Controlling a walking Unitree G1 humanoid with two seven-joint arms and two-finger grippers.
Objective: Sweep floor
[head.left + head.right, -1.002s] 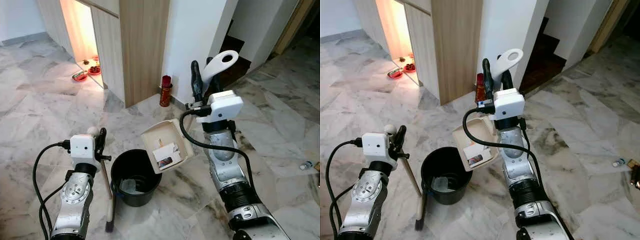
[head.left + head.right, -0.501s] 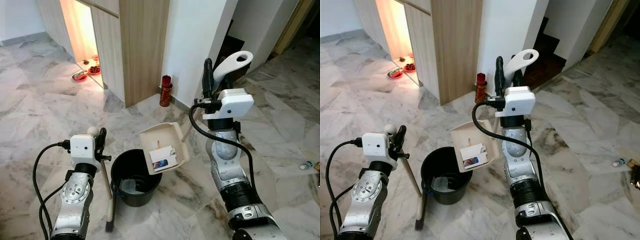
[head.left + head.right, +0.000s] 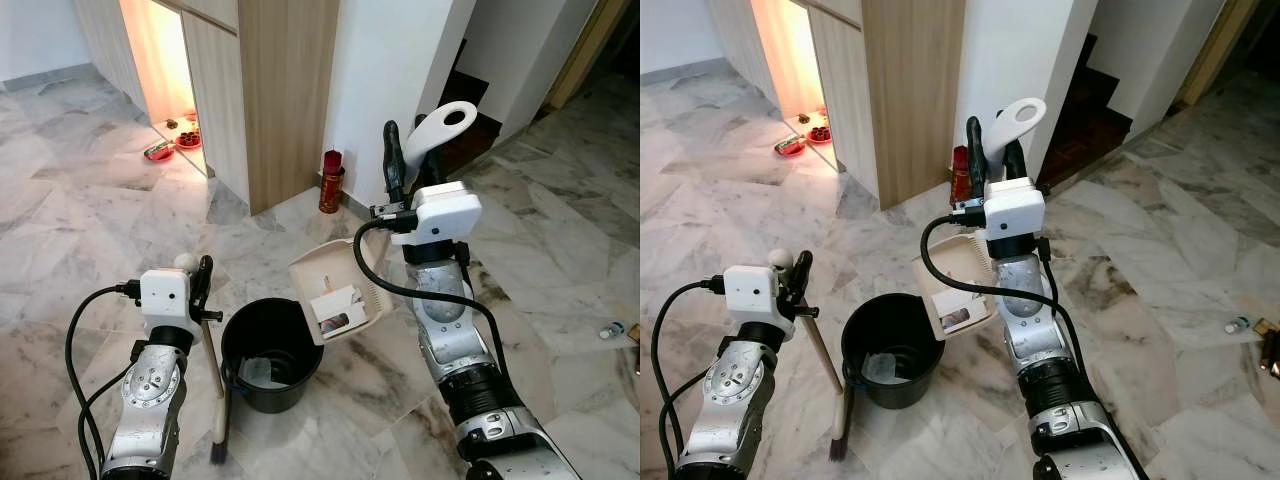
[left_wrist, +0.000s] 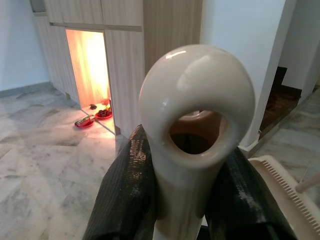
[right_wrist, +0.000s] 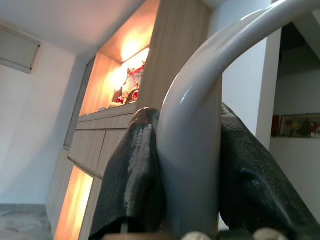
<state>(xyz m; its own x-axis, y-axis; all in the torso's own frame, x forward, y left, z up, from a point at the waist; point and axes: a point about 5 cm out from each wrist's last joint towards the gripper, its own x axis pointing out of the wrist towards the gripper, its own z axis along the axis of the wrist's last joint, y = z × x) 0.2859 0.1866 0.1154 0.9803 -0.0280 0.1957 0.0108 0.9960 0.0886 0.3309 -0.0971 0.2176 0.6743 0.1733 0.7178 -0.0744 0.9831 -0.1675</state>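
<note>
Claws both clamped. My right claw (image 3: 404, 158) grips the glossy cream dustpan handle (image 3: 440, 125), black ribbed fingers (image 5: 131, 170) pressing either side. Dustpan (image 3: 338, 290), cream plastic with a combed edge, is tilted over the round black bucket's (image 3: 268, 352) rim at its 2 o'clock, paper scraps (image 3: 337, 304) inside. My left claw (image 3: 204, 281) squeezes the broom handle (image 4: 192, 130), looped end smooth; broom (image 3: 217, 400) stands at the bucket's 9 o'clock on the marble floor (image 3: 80, 230).
</note>
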